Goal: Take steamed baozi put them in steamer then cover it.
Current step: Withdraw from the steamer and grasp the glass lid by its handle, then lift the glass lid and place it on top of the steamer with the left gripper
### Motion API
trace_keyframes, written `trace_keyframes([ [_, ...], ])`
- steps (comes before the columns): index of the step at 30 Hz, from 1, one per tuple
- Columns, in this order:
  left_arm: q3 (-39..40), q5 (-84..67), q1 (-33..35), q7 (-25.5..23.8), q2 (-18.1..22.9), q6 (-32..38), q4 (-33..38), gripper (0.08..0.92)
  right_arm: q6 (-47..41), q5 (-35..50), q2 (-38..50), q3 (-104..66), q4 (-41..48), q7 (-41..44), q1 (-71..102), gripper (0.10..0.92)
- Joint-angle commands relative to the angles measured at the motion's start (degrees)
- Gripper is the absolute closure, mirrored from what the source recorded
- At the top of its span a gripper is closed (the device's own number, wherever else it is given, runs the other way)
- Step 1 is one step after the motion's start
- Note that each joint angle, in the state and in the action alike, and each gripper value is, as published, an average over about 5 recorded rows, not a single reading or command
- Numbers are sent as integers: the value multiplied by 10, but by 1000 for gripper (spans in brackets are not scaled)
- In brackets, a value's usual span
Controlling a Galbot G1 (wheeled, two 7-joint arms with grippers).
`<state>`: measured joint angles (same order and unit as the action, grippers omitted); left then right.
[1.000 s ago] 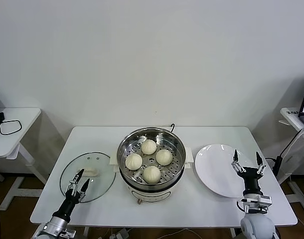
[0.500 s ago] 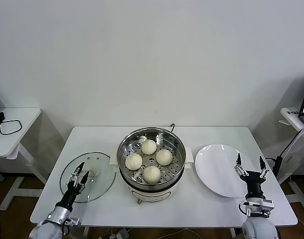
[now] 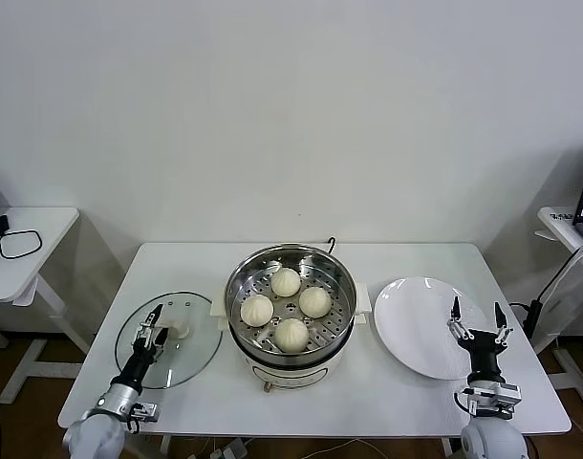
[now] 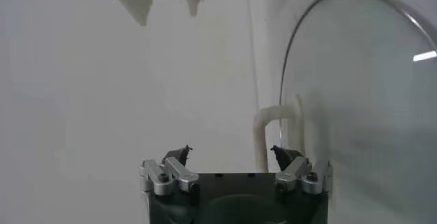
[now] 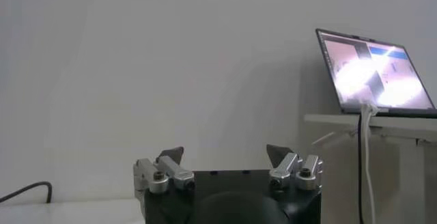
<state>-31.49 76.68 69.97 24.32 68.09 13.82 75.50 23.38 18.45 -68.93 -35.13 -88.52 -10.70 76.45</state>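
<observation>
Baozi (image 3: 286, 281): four in steamer (image 3: 290, 344), uncovered. Left end effector (image 3: 155, 319) wide near lid (image 3: 191, 359) handle; misaligned grasp risks slip. Right end effector (image 3: 474, 316) wide, idle over plate (image 3: 416, 330).

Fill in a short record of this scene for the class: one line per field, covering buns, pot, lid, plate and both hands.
buns: four buns in the pot
pot: steel pot, uncovered, mid-table
lid: glass lid flat on the table, left of the pot
plate: white plate, right of the pot
left hand: open, over the lid, near its handle
right hand: open, over the plate's right edge
</observation>
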Motion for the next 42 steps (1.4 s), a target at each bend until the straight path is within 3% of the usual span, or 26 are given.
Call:
trace_keyframes([
  [1, 7, 3, -24, -4, 6, -4, -16, 177, 0, -2, -3, -1, 4, 1, -1, 203],
  [9, 10, 3, -32, -17, 9, -10, -23, 189, 1, -2, -2, -2, 1, 1, -2, 203],
  [19, 8, -21, -20, -29, 7, -9, -2, 467, 1, -4, -3, 0, -1, 1, -6, 203],
  [30, -12, -97, 20, -51, -19, -31, 140, 779, 4, -6, -7, 3, -5, 2, -6, 203],
  [42, -36, -134, 1, -129, -86, -99, 351, 811, 3, -7, -12, 7, -6, 3, -11, 203],
])
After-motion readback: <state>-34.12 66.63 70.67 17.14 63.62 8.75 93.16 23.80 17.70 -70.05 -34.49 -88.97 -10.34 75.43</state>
